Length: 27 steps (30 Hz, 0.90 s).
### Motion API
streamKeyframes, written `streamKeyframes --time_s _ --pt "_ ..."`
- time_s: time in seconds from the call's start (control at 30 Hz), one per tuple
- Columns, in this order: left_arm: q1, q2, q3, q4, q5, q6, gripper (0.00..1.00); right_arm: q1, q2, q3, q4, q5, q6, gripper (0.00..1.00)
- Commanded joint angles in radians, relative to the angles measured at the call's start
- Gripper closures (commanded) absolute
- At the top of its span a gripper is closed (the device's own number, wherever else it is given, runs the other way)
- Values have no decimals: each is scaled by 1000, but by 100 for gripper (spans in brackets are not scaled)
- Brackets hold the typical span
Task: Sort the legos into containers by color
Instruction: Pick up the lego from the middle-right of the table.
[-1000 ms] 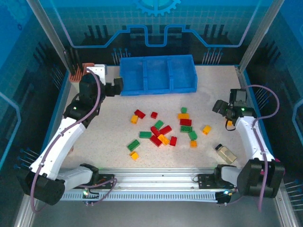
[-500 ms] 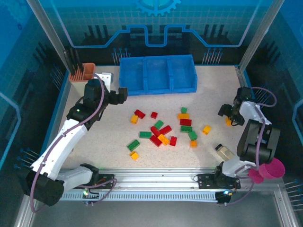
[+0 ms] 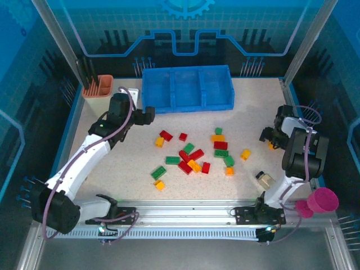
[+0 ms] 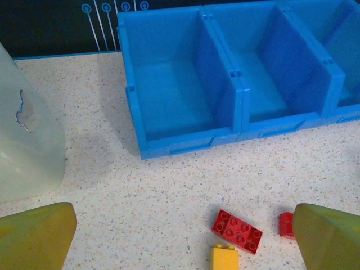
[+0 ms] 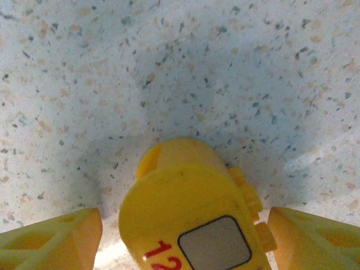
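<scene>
The legos (image 3: 196,154) lie scattered mid-table, at six o'clock from the blue bin (image 3: 187,107). They look light, stiff and slick, so I'd pinch their flat sides. My left gripper (image 4: 180,225) gapes empty. My right gripper (image 5: 183,219) straddles a yellow piece (image 5: 180,169), jaws apart and not clamped.

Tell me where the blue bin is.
Seen from above, the blue bin sits at the table's far edge, a peach holder to its left and loose bricks in front.
</scene>
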Motion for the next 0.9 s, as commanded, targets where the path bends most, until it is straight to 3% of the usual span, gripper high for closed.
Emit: streamKeyframes --time_s 0.0,0.33,0.5,0.63,0.87 --pt "-7 8 -7 24 8 12 1 -8 21 37 0 38 -19 24" --pt "-7 -3 -3 20 -1 17 1 32 101 96 -50 66 -33 36" --pt "-6 -40 -21 35 -14 18 0 63 106 84 -68 95 -31 55" --pt "-7 -79 -20 27 -38 21 1 92 82 77 -93 83 -27 64" --pt "-6 -118 -25 21 -40 21 1 187 -18 185 -197 41 -14 68"
